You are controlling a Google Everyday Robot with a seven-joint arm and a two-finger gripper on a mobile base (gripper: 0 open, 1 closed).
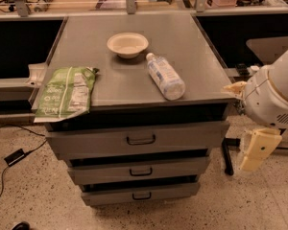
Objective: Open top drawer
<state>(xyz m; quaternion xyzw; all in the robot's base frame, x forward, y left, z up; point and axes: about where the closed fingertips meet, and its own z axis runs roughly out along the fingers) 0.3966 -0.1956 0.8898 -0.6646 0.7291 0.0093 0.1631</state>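
Hanging from a bent arm (273, 97), the end effector (257, 150) is seen, seemingly empty; it is fully open; the top drawer (139, 140) lies leftward.

Workshop or lab: cluttered workbenches (77, 1), grey metal drawer cabinet (197, 71); jaws hang at right.

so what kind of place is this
Probably a lab or workshop: a grey metal drawer cabinet, cluttered workbenches behind it, a power brick on the floor. The gripper hangs at the right, beside the cabinet.
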